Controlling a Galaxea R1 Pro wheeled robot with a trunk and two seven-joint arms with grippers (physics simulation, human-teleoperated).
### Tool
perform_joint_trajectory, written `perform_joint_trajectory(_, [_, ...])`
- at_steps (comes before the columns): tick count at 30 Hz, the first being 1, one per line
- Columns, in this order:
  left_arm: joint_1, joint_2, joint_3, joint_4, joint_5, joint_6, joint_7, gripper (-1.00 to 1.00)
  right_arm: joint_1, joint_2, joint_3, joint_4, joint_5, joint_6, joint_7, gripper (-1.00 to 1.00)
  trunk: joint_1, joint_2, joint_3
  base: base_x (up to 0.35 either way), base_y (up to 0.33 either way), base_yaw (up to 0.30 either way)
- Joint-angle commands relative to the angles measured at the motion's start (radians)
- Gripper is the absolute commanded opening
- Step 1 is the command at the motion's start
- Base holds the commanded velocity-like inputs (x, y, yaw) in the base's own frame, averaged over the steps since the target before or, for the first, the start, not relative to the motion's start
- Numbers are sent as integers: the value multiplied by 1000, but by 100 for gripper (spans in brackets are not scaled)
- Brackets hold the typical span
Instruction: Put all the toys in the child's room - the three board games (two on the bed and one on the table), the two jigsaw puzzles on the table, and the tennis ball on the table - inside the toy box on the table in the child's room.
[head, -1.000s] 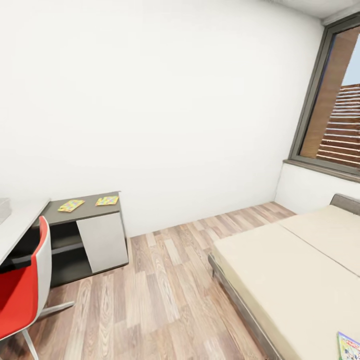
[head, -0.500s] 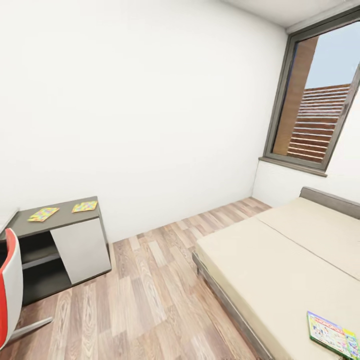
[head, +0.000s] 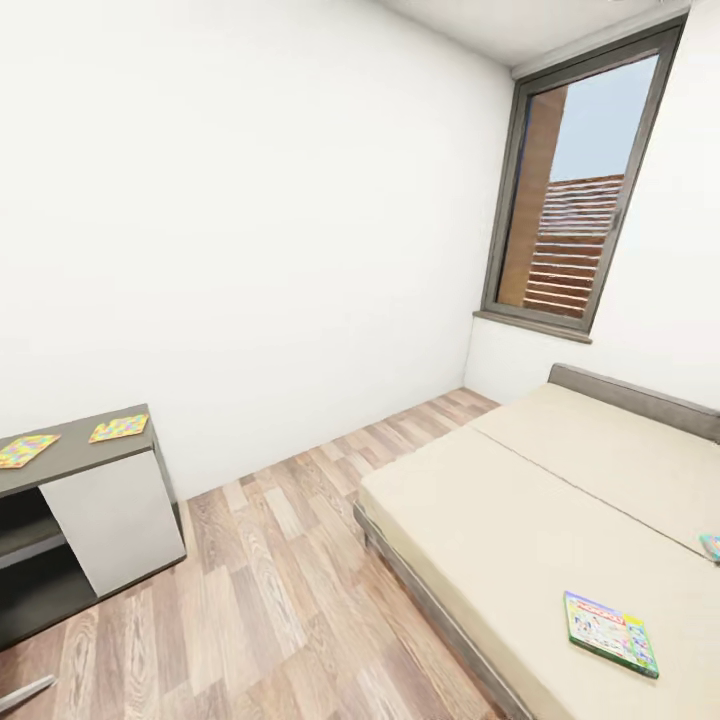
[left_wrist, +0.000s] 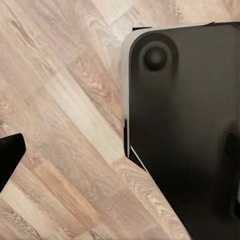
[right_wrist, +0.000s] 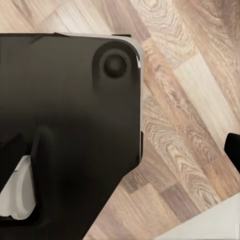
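On the cream bed (head: 520, 520) lies a board game (head: 611, 633) with a bright cartoon cover, near the mattress's front right. A sliver of a second board game (head: 711, 546) shows at the picture's right edge. Two jigsaw puzzles (head: 119, 428) (head: 24, 450) lie flat on the low dark grey section of the table (head: 75, 462) at the left. The toy box and tennis ball are out of view. In each wrist view one dark fingertip (left_wrist: 10, 157) (right_wrist: 234, 150) pokes in at the frame's edge over the wood floor, with nothing held in sight.
Wood-plank floor (head: 290, 590) runs between table and bed. A white wall stands behind, and a dark-framed window (head: 575, 190) is at the far right. The robot's black base (left_wrist: 185, 125) (right_wrist: 70, 130) appears in both wrist views.
The head view has swung right: the red chair and light grey desk top have left the picture, and the bed with its board game has come further in. The things themselves have not moved.
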Motion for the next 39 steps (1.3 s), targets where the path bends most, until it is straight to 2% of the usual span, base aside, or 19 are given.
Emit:
perform_joint_trajectory(1, [0, 1, -2, 2, -1, -5, 0, 100, 0, 0, 1, 0, -1, -3, 0, 100, 0, 0, 0, 0, 0, -262])
perform_joint_trajectory(22, [0, 38, -2, 2, 0, -1, 0, 100, 1, 7, 0, 0, -3, -4, 0, 100, 0, 0, 0, 0, 0, -262])
perform_joint_trajectory(39, [0, 39, 0, -5, 0, -2, 0, 100, 1, 6, -4, 0, -4, -4, 0, 100, 0, 0, 0, 0, 0, -262])
